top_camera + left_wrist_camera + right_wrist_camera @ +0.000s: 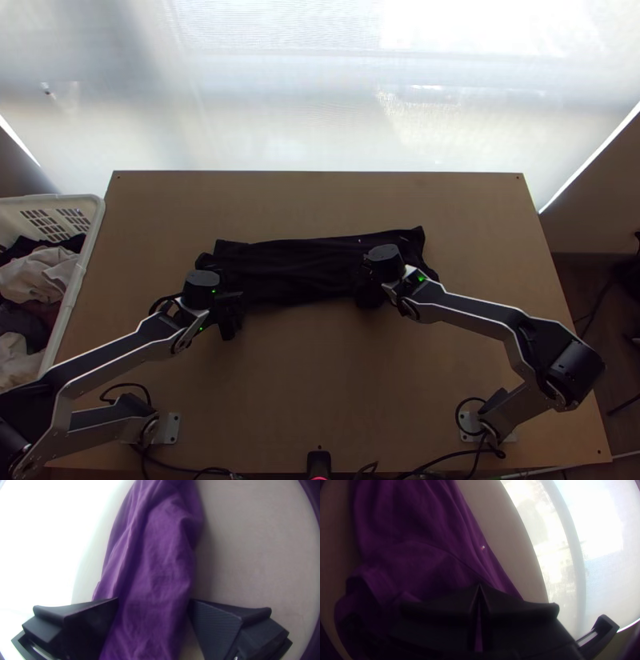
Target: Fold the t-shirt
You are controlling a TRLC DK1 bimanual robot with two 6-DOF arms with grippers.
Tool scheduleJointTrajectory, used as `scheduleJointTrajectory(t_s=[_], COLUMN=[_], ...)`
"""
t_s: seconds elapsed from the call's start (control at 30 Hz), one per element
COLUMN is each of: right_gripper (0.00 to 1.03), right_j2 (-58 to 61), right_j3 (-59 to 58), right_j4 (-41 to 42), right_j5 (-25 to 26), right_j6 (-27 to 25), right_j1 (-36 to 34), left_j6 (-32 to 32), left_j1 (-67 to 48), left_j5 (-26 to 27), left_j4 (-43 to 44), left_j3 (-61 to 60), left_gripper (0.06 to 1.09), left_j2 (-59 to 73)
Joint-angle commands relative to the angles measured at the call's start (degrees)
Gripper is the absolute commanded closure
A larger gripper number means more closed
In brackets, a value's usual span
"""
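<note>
Top view: t-shirt (296,268), apparently bunched, long axis left to right.

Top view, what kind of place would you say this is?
Probably a robotics test setup for laundry, perhaps in an ordinary room: two arms are mounted on a wooden table, a basket of clothes sits beside it, and a pale screen glows beyond.

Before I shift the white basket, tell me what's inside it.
The white basket holds loosely heaped cloth: light pieces and dark ones. Whatever lies beneath that top layer is covered, and the view's edge cuts off part.
</note>
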Motion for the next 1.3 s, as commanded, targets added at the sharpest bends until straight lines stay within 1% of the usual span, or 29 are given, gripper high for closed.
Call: scheduleJointTrajectory(t_s=[0.0,0.03,0.1,0.2,0.23,0.27,0.3,0.33,0.37,0.4,0.43,0.53,0.6,0.8,0.83,0.97,1.07,1.27], right_gripper=[1.0,1.0,1.0,1.0,1.0,1.0,1.0,1.0,1.0,1.0,1.0,1.0,1.0,1.0,1.0,1.0,1.0,1.0], right_j2=[0.48,0.48,0.57,0.66,0.66,0.66,0.57,0.57,0.57,0.57,0.57,0.92,1.27,2.33,2.5,2.85,2.94,5.05], right_j3=[0.0,0.0,-0.09,-0.17,-0.17,-0.09,0.0,0.0,0.09,0.09,0.0,-0.17,-0.26,0.88,0.97,1.32,1.85,4.22], right_j4=[0.15,0.15,0.23,0.23,0.23,0.23,0.23,0.23,0.23,0.15,0.23,0.15,0.15,-0.29,-0.38,-0.56,-1.61,-3.19], right_j5=[-0.26,-0.35,-0.35,-0.35,-0.35,-0.44,-0.44,-0.44,-0.44,-0.52,-0.52,-0.52,-0.52,-0.96,-0.96,-1.05,-1.67,-3.16], right_j6=[0.2,0.37,0.55,0.64,0.64,0.64,0.64,0.64,0.64,0.81,1.17,2.31,3.19,5.82,6.09,6.61,8.2,10.75], right_j1=[-0.2,-0.2,-0.11,0.07,0.16,0.16,0.16,0.16,0.16,0.42,0.77,2.0,2.79,4.37,4.64,5.43,6.48,9.38], left_j6=[0.26,0.52,0.52,0.52,0.52,0.61,0.61,0.61,0.61,0.61,0.7,0.61,0.61,2.19,2.54,4.13,4.92,2.63], left_j1=[1.32,1.58,1.67,1.67,1.76,1.84,1.93,2.02,2.02,2.02,2.11,2.55,3.51,6.77,7.38,9.05,11.34,9.14], left_j5=[-1.52,-1.52,-1.52,-1.61,-1.61,-1.61,-1.61,-1.61,-1.61,-1.61,-1.61,-1.61,-1.61,-1.52,-1.44,-0.91,0.5,0.59], left_j4=[1.27,1.79,2.14,2.32,2.32,2.32,2.32,2.32,2.32,2.32,2.32,2.85,3.29,2.94,2.58,0.83,-1.37,-1.2], left_j3=[-0.49,-0.67,-0.67,-0.49,-0.41,-0.49,-0.49,-0.41,-0.41,-0.41,-0.58,-0.76,-0.85,-2.69,-3.22,-5.42,-5.94,-4.54], left_gripper=[0.22,0.24,0.25,0.39,0.45,0.54,0.65,0.74,0.8,0.83,0.83,0.95,0.98,1.01,1.03,1.03,1.03,1.03], left_j2=[2.48,2.74,2.74,3.18,3.36,3.36,3.36,3.36,3.27,3.27,3.27,3.18,2.39,-2.35,-3.32,-7.36,-10.35,-11.93])
